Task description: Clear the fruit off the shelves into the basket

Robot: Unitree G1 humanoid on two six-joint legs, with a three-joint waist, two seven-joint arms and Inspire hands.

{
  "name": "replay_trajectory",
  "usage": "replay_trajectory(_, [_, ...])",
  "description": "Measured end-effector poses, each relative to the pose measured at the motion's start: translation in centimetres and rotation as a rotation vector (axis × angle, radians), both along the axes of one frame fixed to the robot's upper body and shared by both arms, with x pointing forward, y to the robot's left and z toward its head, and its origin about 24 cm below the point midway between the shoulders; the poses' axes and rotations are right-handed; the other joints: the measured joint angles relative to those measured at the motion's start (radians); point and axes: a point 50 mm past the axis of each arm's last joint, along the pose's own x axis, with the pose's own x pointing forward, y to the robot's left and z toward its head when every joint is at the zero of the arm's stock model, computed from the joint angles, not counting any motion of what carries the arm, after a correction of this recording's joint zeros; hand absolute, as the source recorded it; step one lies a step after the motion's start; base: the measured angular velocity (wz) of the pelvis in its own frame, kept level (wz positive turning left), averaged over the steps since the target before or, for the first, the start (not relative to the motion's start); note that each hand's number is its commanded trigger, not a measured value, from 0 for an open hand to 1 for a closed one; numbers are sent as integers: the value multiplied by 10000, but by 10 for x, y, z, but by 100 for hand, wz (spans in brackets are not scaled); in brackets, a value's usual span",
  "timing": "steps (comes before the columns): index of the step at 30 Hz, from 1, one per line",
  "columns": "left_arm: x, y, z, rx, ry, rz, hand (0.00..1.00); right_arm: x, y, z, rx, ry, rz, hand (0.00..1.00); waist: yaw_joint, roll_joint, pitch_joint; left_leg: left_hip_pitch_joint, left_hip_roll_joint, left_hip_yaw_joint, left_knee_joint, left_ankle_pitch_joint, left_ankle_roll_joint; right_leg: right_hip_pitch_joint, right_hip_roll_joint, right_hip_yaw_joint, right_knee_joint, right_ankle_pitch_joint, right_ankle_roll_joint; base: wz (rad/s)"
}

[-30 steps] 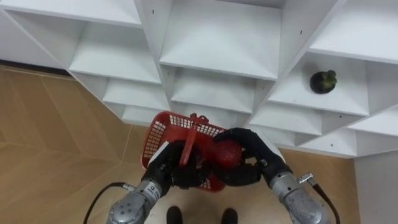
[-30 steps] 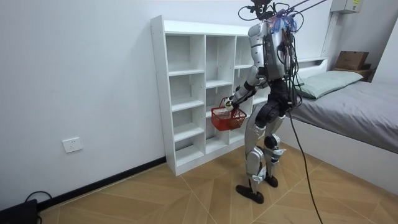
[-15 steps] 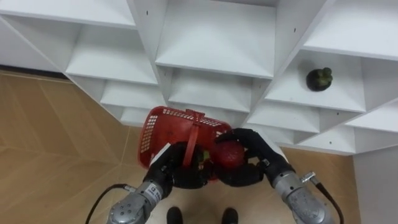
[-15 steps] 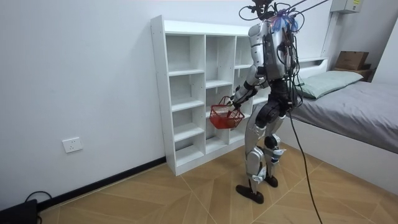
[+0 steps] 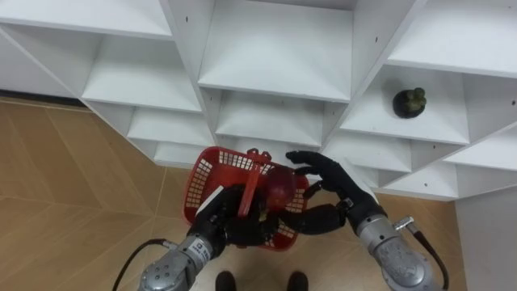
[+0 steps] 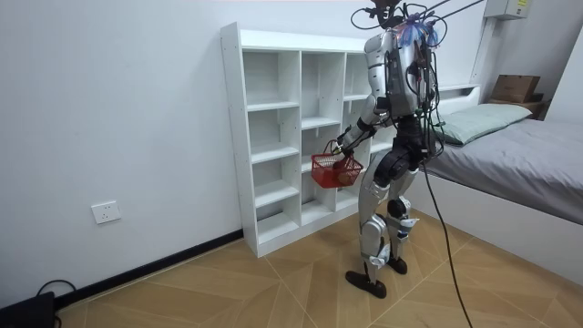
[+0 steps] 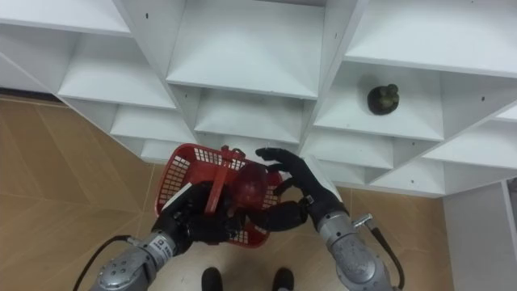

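Holding red basket (image 5: 208, 174) by its handle (image 5: 250, 184), left hand (image 5: 230, 225) is curled round it before the closet (image 5: 275, 61); right hand (image 5: 343, 194) spread wide, gripping nothing; red fruit (image 5: 280, 191) just left of it, over basket's right edge. Dark fruit (image 5: 409, 103) on shelf up-right, nearer right hand

Plastic, board and wood, mostly matt.
The basket (image 5: 208, 174) is red plastic lattice with a smooth, faintly shiny rim and handle. The apple (image 5: 280, 190) has glossy red skin; the dark fruit (image 5: 409, 103) at far right looks dull, with a knobbly top. The closet (image 5: 275, 48) is smooth white board, matt. The floor (image 5: 65, 186) is pale wood with a soft sheen. The left robot hand (image 5: 233, 223) and right robot hand (image 5: 338, 192) are matt black on silvery metal wrists. The bed (image 6: 537, 169) is grey cloth.
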Motion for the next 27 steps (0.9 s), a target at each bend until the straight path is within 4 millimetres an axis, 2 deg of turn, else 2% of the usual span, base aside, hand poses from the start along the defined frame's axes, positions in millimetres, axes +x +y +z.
replay_trajectory(6, [-2,0,-1,-15,99,-91,100,0,1,-1,9,63,70,0,-107,-1,1,-1,-2,-9,40,-9,-14,6,15,13,8,3,-11,0])
replay_trajectory(27, [0,0,0,-104,85,-33,100,-1,-2,-5,86,184,-280,0,-110,-43,25,12,14,102,55,-17,-26,-14,36,125,29,4,-24,0])
